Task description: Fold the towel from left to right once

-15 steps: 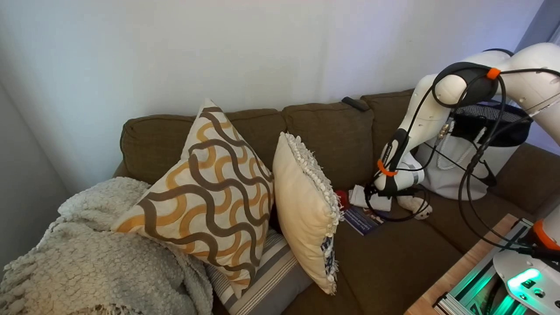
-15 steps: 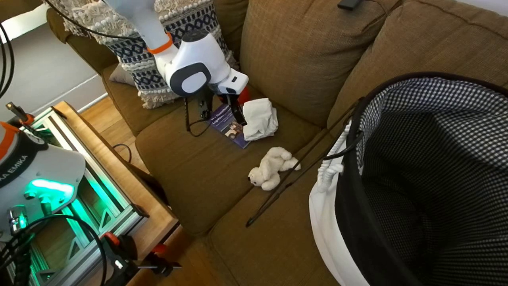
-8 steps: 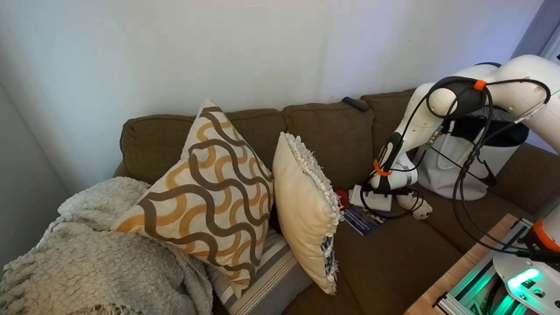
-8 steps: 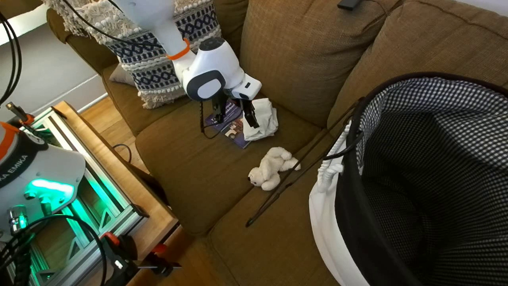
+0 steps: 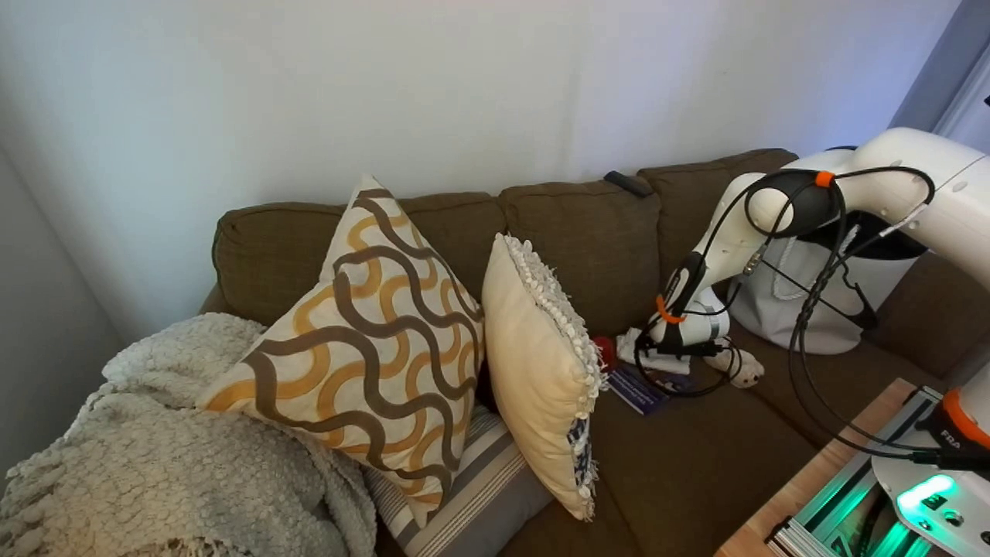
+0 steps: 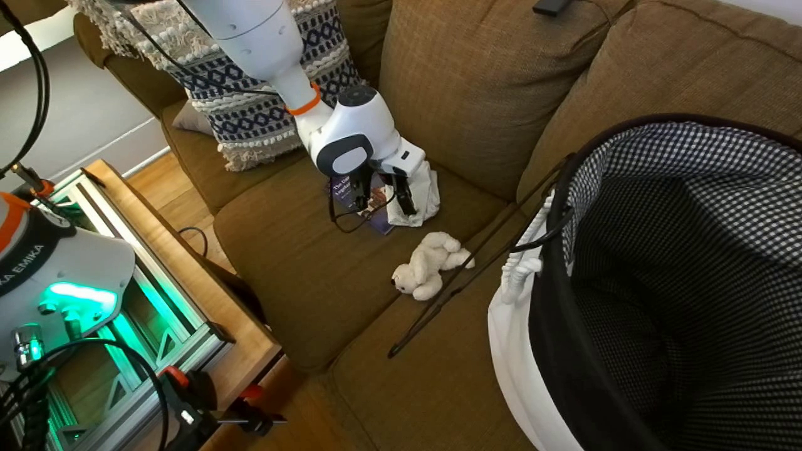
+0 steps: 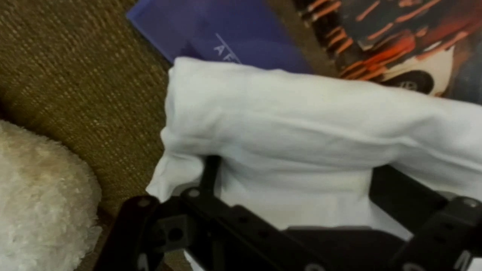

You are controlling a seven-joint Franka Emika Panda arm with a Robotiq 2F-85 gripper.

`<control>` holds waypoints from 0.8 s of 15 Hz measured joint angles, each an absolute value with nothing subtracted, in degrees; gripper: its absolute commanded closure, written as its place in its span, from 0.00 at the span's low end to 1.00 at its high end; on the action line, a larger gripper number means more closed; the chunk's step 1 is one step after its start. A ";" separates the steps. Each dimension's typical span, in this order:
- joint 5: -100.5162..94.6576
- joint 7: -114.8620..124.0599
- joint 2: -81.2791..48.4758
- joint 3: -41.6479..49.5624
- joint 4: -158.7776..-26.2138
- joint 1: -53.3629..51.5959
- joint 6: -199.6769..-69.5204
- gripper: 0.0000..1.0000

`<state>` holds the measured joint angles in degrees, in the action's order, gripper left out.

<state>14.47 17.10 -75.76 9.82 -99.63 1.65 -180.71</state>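
The towel is a white, folded and crumpled cloth. It fills much of the wrist view (image 7: 301, 113) and also shows in both exterior views (image 6: 427, 191) (image 5: 669, 360). It lies on the sofa, partly over the book. My gripper (image 7: 295, 169) is over the towel. Its jaws stand wide apart, with towel cloth between the fingers (image 7: 399, 195). The fingertips press into or touch the cloth, which bunches in a ridge ahead of them. In an exterior view, the gripper (image 6: 404, 195) reaches down at the towel's near side. The arm hides part of the towel there.
A purple book (image 7: 226, 30) lies partly under the towel. A white plush toy (image 6: 429, 266) lies beside it on the sofa (image 6: 301, 269). A large basket (image 6: 564, 351) with thin dark rods stands nearby. Pillows (image 5: 534, 371) and a red object (image 5: 605, 352) are to the side.
The arm has lowered and moved toward the plush toy's side, down onto the towel. The towel's near edge has shifted slightly and crumpled. The plush toy has not moved.
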 measured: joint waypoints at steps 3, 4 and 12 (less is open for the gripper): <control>14.35 15.37 -77.04 9.07 -96.94 2.99 -179.85 0.00; 14.32 14.56 -76.81 8.84 -96.62 3.46 -179.85 0.00; 7.16 1.16 -58.93 2.49 -110.61 12.27 -182.95 0.00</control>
